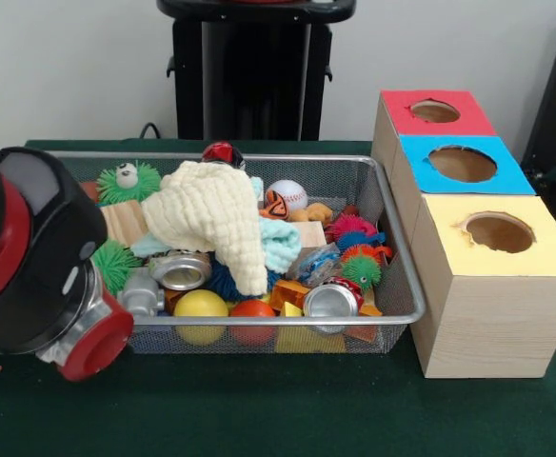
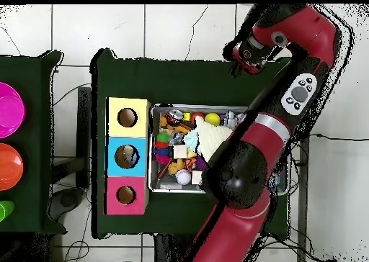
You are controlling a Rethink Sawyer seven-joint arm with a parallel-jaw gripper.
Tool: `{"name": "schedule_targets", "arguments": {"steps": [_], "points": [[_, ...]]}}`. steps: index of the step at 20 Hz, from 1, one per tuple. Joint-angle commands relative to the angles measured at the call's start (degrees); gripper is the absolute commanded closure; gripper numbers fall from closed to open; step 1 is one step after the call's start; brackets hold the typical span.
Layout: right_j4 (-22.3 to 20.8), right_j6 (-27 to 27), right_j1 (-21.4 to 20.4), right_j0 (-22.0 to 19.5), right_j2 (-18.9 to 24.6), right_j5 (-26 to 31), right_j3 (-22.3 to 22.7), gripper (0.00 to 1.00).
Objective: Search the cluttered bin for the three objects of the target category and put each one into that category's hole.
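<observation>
Your tool [image 2: 249, 54] sits at the end of the red and black arm [image 2: 245, 165], which in the overhead view folds over one end of the bin and reaches out past it above the green bench [image 1: 259, 409]. From the front you see only a bulky red and black part of the arm low at the picture's left, just outside the bin. Neither view shows the tool's tips clearly, so you cannot tell whether it is open or closed, or whether it holds anything.

You find the wire-mesh bin [image 1: 407, 286] on the bench beside the three boxes. It is full: a cream cloth [image 1: 211, 224] is draped over the middle of the pile, with green spiky balls [image 1: 128, 181], a yellow ball [image 1: 200, 307], a red ball [image 1: 252, 309], a small baseball [image 1: 287, 193] and wooden blocks around it.

Two crushed silvery cans show near the bin's front wall: one [image 1: 181, 270] just below the cloth, one [image 1: 331, 300] further right with red print.

The blue-topped box's hole [image 1: 463, 164] lies between the red-topped box [image 1: 435, 112] and the yellow-topped box [image 1: 497, 233]. From overhead, something pale shows inside that hole.
</observation>
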Motion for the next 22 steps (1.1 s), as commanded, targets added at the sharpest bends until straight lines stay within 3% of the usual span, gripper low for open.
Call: {"name": "schedule_targets", "arguments": {"steps": [1,7,10,14,16,18,22], "points": [[-10.7,-16.9,-2.6,1.8,5.8,5.6,-2.3,1.0],[-26.4,-16.4,-2.2,1.0,22.5,7.6,-7.1,1.0],[-35.9,-12.3,-1.7,2.1,32.6,7.6,-9.8,1.0],[-46.1,-9.4,-1.0,5.5,44.1,6.6,-6.7,1.0],[-51.8,-8.1,-1.6,8.9,51.4,6.6,-2.8,1.0],[-58.7,-7.9,-3.4,13.8,60.3,5.9,4.1,1.0],[-65.5,-10.8,-9.0,23.9,71.3,0.6,24.2,1.0]]}}
